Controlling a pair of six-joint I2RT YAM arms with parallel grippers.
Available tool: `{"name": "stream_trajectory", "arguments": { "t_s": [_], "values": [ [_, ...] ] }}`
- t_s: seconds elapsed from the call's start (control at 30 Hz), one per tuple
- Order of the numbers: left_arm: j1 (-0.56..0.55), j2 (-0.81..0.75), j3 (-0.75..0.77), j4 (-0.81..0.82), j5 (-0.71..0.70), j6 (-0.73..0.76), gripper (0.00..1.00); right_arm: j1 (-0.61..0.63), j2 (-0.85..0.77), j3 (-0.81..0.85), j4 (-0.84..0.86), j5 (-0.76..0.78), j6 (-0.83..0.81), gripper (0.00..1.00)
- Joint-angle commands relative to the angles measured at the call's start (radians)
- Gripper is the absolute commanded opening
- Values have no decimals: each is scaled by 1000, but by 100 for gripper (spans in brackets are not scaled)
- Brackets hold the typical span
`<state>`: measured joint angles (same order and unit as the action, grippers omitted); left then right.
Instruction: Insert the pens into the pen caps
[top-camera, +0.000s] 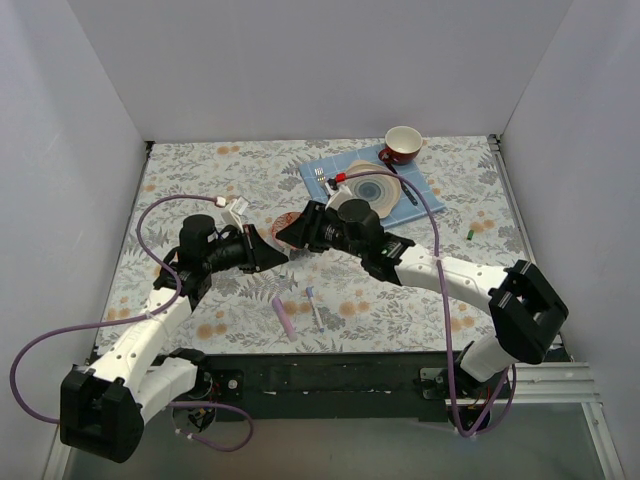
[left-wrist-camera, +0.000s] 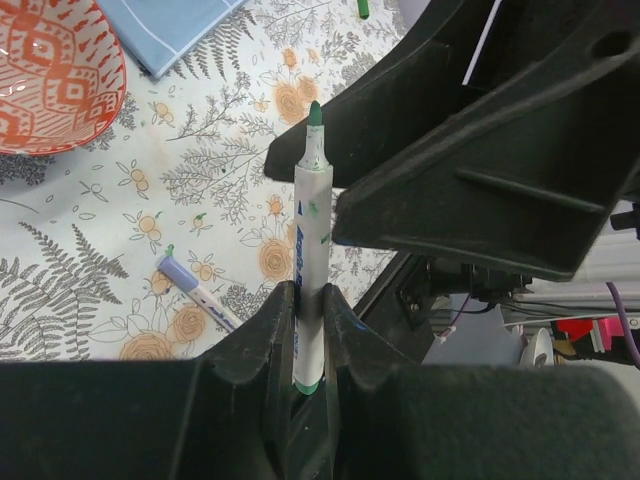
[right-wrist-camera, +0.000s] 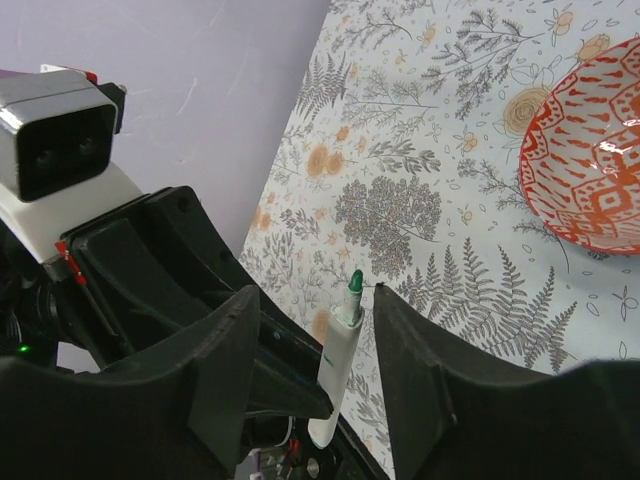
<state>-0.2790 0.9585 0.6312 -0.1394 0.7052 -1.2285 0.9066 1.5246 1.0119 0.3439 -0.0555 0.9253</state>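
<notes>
From above, the left gripper (top-camera: 280, 256) and right gripper (top-camera: 284, 234) meet tip to tip left of the blue cloth (top-camera: 425, 205). The green cap (top-camera: 469, 232) lies near the cloth's near right corner.

In the left wrist view, the left gripper pinches a green-tipped pen (left-wrist-camera: 312, 200) by its lower barrel.

In the right wrist view, the right gripper's jaws stand apart and empty, either side of that pen's tip.

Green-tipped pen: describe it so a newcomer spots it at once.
Above the middle of the floral tablecloth, the left claw is shut on a white-barrelled pen with a green tip, pointing into the open right claw. Unlike the blue-ended white pen and lilac tube lying flat nearby, it is held off the cloth.
</notes>
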Motion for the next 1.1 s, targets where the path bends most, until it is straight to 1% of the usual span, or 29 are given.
{"name": "stream_trajectory", "arguments": {
  "t_s": [0.0,0.13,0.17,0.2,0.23,0.3,0.33,0.37,0.4,0.5,0.53,0.63,0.7,0.73,0.83,0.87,1.03,1.07],
  "values": [
    [-12,-20,1,43,16,1,0,18,0,13,60,9,29,54],
    [-19,-23,1,54,8,-6,0,40,-6,7,44,37,30,53],
    [-20,-24,-1,57,13,-8,0,41,-4,5,43,39,27,47],
    [-22,-24,-1,63,11,-9,0,41,-4,1,50,37,27,37],
    [-22,-21,-2,67,13,-14,0,43,-6,-4,59,34,26,20],
    [-22,-21,-1,70,16,-17,0,43,-18,-18,105,28,18,3],
    [-22,-23,2,73,34,-20,0,43,-26,-36,131,26,15,1],
    [-23,-20,2,77,48,-20,2,43,-33,-44,150,19,11,1],
    [-23,-18,4,77,63,-22,18,41,-44,-47,170,14,0,1],
    [-23,-27,5,92,108,-29,37,41,-64,-41,184,-6,-23,1],
    [-23,-32,-1,98,111,-34,39,41,-70,-50,214,-13,-26,1],
    [-23,-46,-8,126,135,-51,40,41,-90,-65,266,-27,-26,1],
    [-23,-44,-19,168,166,-77,40,41,-98,-75,283,-44,-25,1],
    [-23,-38,-24,178,174,-86,38,41,-99,-79,302,-52,-23,1],
    [-25,-32,-50,227,214,-123,29,41,-101,-93,339,-66,-20,1],
    [-26,-33,-57,254,223,-132,22,43,-101,-93,337,-66,-26,1],
    [-32,-50,-99,342,254,-207,0,43,-107,-117,345,-38,-31,1],
    [-32,-50,-105,380,263,-222,0,43,-110,-125,352,-24,-31,1]
  ]
}}
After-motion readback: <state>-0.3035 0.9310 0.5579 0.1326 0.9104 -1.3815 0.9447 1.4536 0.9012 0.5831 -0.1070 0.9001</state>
